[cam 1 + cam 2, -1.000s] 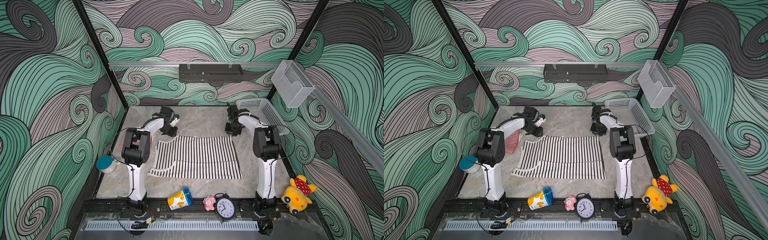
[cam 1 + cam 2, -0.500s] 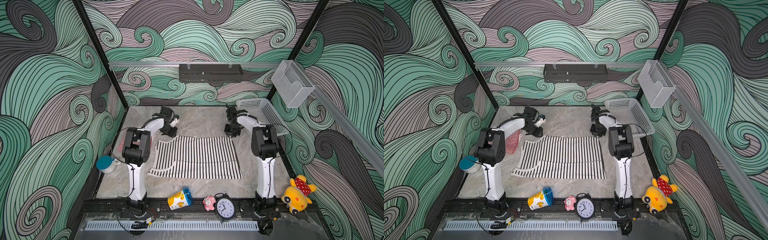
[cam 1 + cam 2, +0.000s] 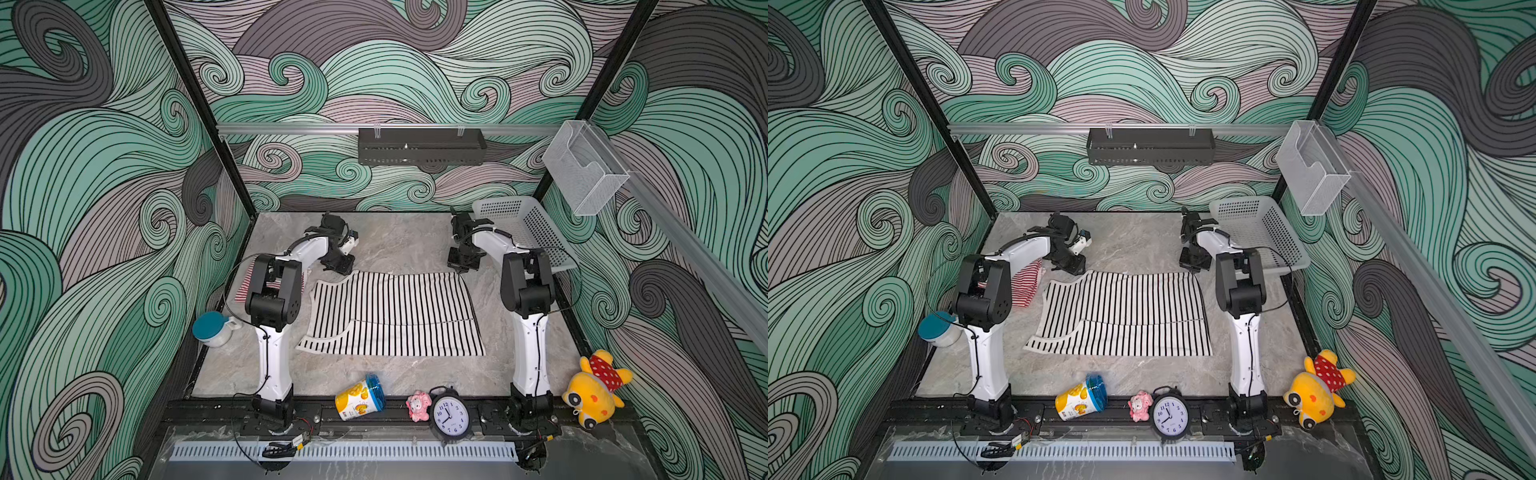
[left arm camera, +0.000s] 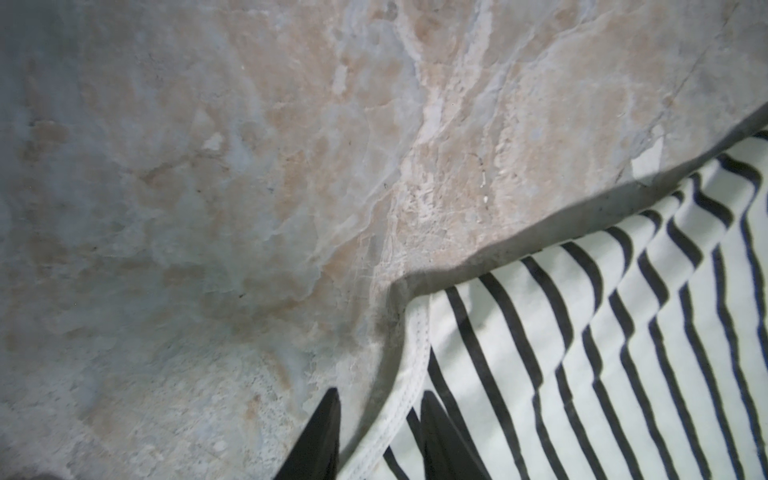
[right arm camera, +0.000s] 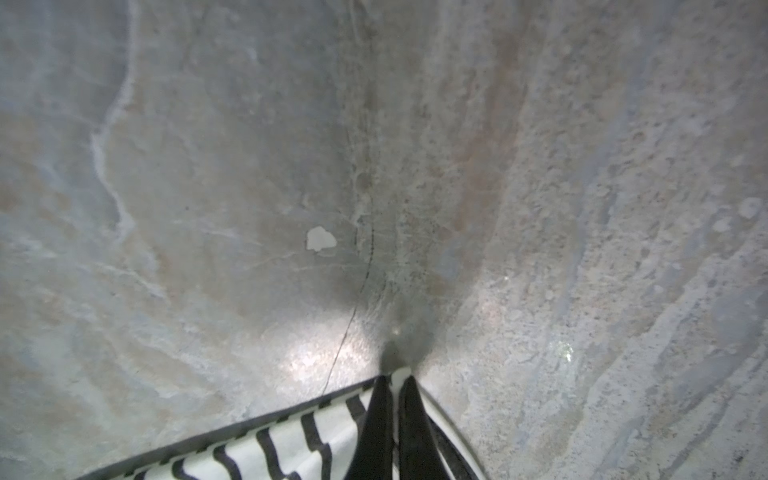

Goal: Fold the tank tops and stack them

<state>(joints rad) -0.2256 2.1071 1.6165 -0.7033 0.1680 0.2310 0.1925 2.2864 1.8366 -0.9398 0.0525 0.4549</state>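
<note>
"Right wrist view first: what is that claw doing?"

"The right gripper point(image 5: 397, 379) has its fingers pressed together on a corner of the black-and-white tank top point(image 5: 270, 453). The fingers themselves hide the pinched bit."

"And its partner?"

"Left wrist view has the left gripper point(image 4: 379, 394) with fingers apart, straddling the top's cream-stitched edge. One finger is over the bare marble table point(image 4: 208, 208), one over the stripes. Whether they press the cloth I cannot tell."

"Where does the top lie, taking the alarm clock point(image 3: 451, 415) as the mark?"

"Just beyond the clock, spread flat, with both grippers at its edge farthest from the clock. Thin black stripes run away from the clock. A scooped, trimmed cut-out shows on its left side, and a faint line crosses it side to side."

"What else is around?"

"Just left of the clock is a pink toy point(image 3: 417, 406), then a yellow cup point(image 3: 359, 399) on its side. Right of the clock sits a yellow plush toy point(image 3: 594, 395). Far beyond and to the right is a white basket point(image 3: 498, 205). Beyond and to the left is the red-and-white tank top point(image 3: 1027, 282), mostly hidden behind the left arm point(image 3: 984, 291). A teal-lidded cup point(image 3: 212, 330) is farther left."
</note>
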